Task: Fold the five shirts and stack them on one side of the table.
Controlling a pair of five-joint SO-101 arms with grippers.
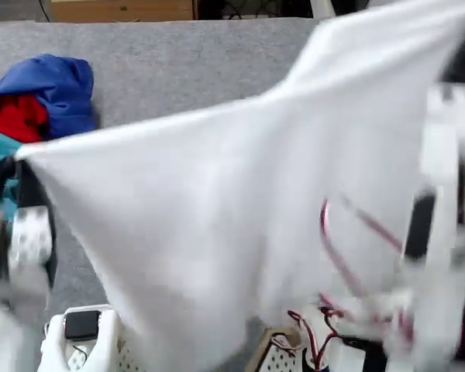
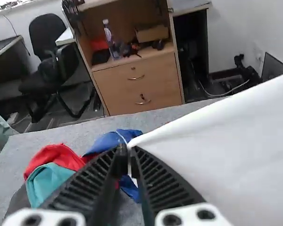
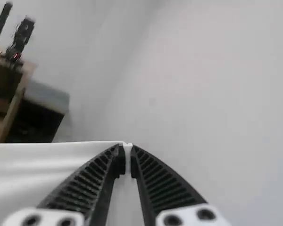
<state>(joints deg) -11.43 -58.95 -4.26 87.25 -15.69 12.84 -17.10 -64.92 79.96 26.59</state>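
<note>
Above grey table (image 1: 186, 62) | left hand (image 2: 128, 160) clamped on corner of large white cloth shirt (image 1: 232, 217) | right hand (image 3: 127, 157) clamped on another corner, raised higher

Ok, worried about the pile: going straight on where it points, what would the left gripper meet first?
Probably the wooden cabinet beyond the pile, well past the left gripper, shut on the white shirt; depth is unclear.

Left tool (image 2: 126, 155), right tool (image 3: 127, 153) black, ribbed; red cables (image 1: 331, 252).
</note>
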